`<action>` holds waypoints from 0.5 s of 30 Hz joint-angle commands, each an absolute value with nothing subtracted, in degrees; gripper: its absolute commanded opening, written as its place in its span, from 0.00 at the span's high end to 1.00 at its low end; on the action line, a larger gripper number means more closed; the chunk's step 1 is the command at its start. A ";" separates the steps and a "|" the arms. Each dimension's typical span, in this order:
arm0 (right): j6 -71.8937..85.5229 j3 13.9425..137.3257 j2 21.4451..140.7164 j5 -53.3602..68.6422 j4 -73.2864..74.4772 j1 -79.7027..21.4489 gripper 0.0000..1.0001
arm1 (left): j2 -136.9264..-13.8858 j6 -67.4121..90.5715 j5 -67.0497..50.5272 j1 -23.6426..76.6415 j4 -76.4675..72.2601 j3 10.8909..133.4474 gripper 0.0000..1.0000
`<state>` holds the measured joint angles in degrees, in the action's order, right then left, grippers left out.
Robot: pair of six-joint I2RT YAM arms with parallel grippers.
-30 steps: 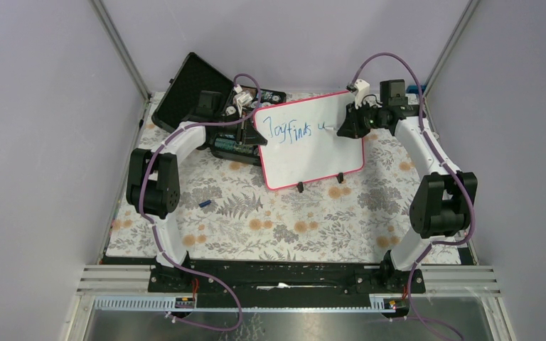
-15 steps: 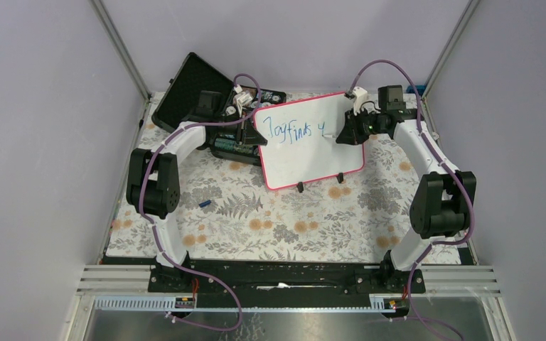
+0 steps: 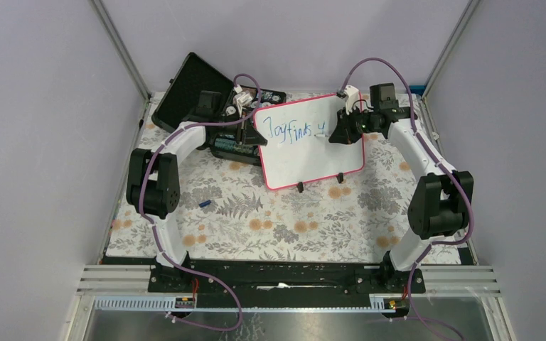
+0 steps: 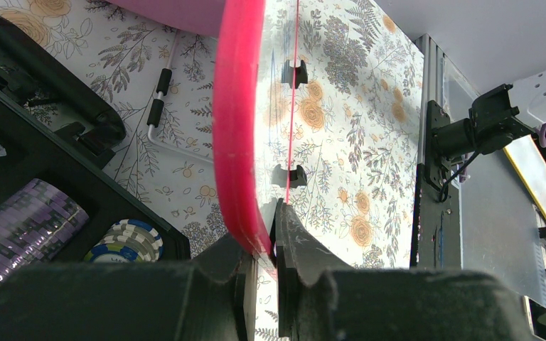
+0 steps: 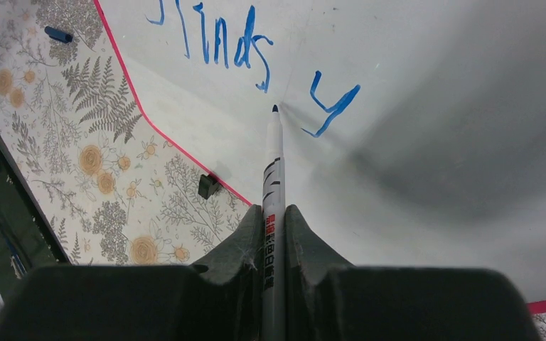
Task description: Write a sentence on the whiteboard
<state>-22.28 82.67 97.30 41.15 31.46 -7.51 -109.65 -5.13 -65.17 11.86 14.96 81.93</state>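
Observation:
The whiteboard (image 3: 313, 153), white with a pink-red frame, stands tilted on the flowered mat and carries blue writing, "Joyfinds y". My left gripper (image 3: 256, 135) is shut on the board's left edge; the left wrist view shows the pink frame (image 4: 236, 128) pinched between the black fingers (image 4: 295, 241). My right gripper (image 3: 343, 131) is shut on a white marker (image 5: 273, 177). Its dark tip hovers close to the board surface (image 5: 434, 106), just left of the blue "y" (image 5: 330, 106); whether it touches I cannot tell.
An open black case (image 3: 202, 99) with poker chips (image 4: 131, 240) lies behind and left of the board. A small blue marker cap (image 3: 205, 204) rests on the mat near the left arm. Metal frame posts and purple walls enclose the table.
The right gripper with the marker has shifted left along the board, and the last mark has grown from a low stroke into a "y". The left arm has stayed put.

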 commanded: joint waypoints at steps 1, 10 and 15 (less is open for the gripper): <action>-22.82 84.94 95.61 42.64 31.87 -7.80 1.00 | -109.92 -11.94 -58.99 12.92 16.08 80.95 1.00; -23.02 82.80 91.04 45.20 32.16 -2.65 1.00 | -109.65 -12.04 -59.07 12.92 16.07 80.86 1.00; -23.87 82.74 92.00 43.93 32.32 -0.41 1.00 | -109.74 -11.87 -59.07 12.92 16.03 81.08 1.00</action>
<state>-22.50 82.94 92.88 43.18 31.48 -1.76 -109.65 -5.13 -65.17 11.86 14.98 81.93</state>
